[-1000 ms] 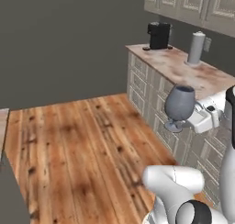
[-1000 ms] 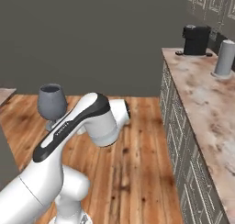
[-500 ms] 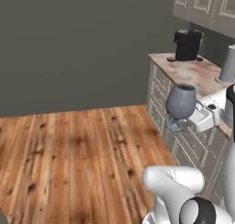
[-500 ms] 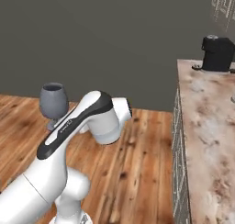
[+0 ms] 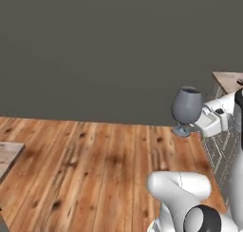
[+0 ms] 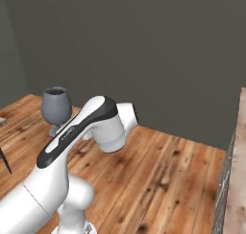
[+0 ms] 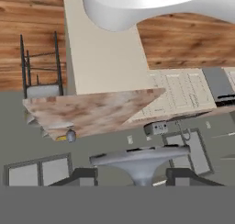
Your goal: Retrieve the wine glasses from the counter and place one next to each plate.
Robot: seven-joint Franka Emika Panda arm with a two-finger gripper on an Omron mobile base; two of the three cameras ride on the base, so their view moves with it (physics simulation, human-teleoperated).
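Holding wine glass [image 5: 187,105] upright; base turned since, counter [image 5: 228,80] now at edge.

We see open wooden floor [image 5: 95,155] ahead and to the left, a dark wall [image 5: 95,50] closing off the far side, the counter [image 5: 228,79] with its cabinets hemming us in on the right, a table corner [image 5: 7,155] low on the left

Flat, even rendered light — dim grey backdrop, no glare, slightly soft.
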